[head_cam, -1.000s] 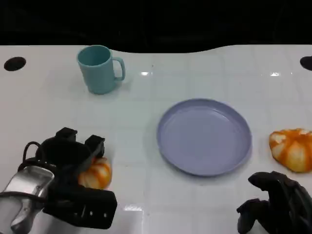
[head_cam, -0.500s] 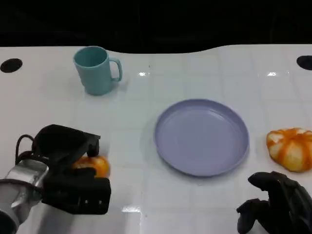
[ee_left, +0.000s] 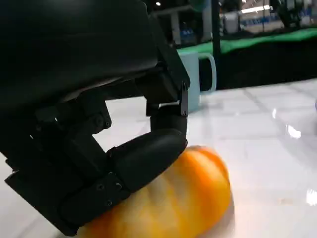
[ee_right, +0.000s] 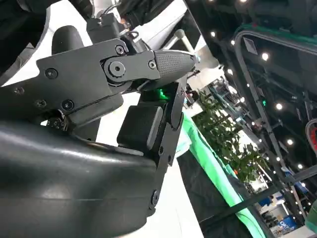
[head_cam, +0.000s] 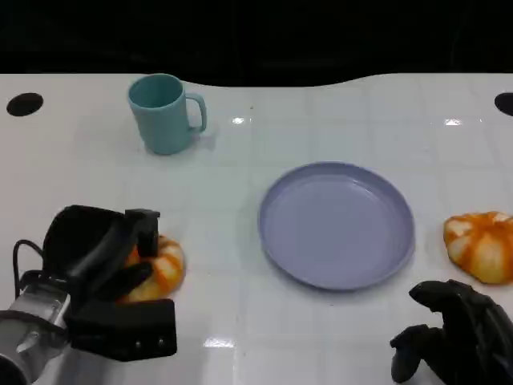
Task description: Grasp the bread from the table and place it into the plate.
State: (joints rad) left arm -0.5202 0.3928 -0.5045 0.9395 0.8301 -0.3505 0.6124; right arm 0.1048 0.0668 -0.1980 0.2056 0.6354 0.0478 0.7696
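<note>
An orange and white bread (head_cam: pixel 163 269) lies on the white table at the lower left. My left hand (head_cam: pixel 103 255) sits over it from the left, and its fingers (head_cam: pixel 141 234) curl down around the bread. In the left wrist view a black finger (ee_left: pixel 148 153) presses on top of the bread (ee_left: pixel 188 198), which still rests on the table. The lilac plate (head_cam: pixel 337 224) stands bare in the middle, to the right of the bread. My right hand (head_cam: pixel 455 337) stays low at the lower right, holding nothing, with its fingers loosely bent; its black shell (ee_right: pixel 84 163) is close in the right wrist view.
A teal mug (head_cam: pixel 164 112) stands at the back left, its handle to the right, and it shows behind my left hand in the left wrist view (ee_left: pixel 195 74). A second orange bread (head_cam: pixel 479 245) lies right of the plate, just beyond my right hand.
My left hand has risen a little at the bread and its fingers have curled around it. The bread, plate and right hand have stayed in place.
</note>
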